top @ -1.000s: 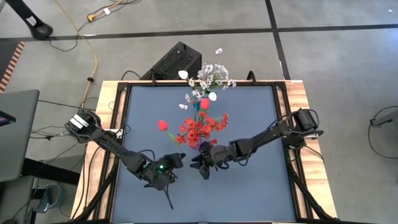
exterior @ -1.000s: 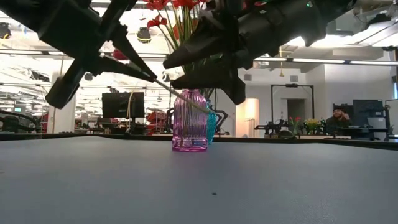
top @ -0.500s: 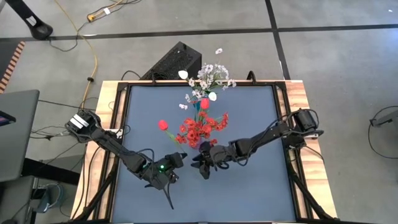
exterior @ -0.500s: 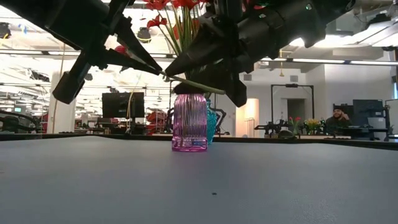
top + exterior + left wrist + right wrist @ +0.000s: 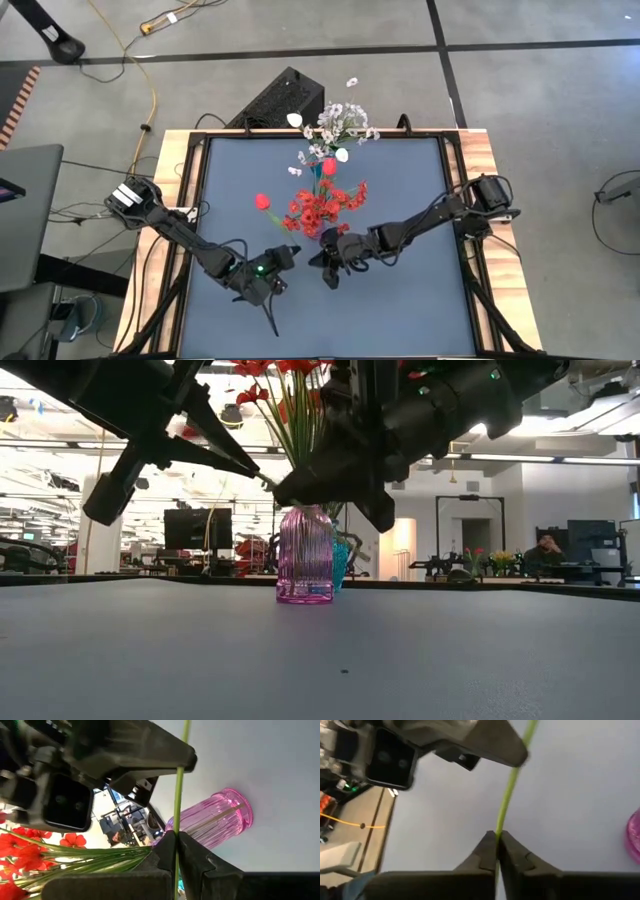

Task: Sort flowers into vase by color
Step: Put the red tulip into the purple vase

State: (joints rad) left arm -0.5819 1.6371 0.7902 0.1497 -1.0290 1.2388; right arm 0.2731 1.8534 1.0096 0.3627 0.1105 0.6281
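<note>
**Low view: 2 grippers pinch 1 stem beside the vases**

The left gripper [image 5: 176, 851] and right gripper [image 5: 496, 851] both clamp the same green stem [image 5: 179, 785]. Just behind them stands the pink vase [image 5: 304, 555] of red flowers [image 5: 322, 208], hiding a teal vase [image 5: 341, 560].
</note>
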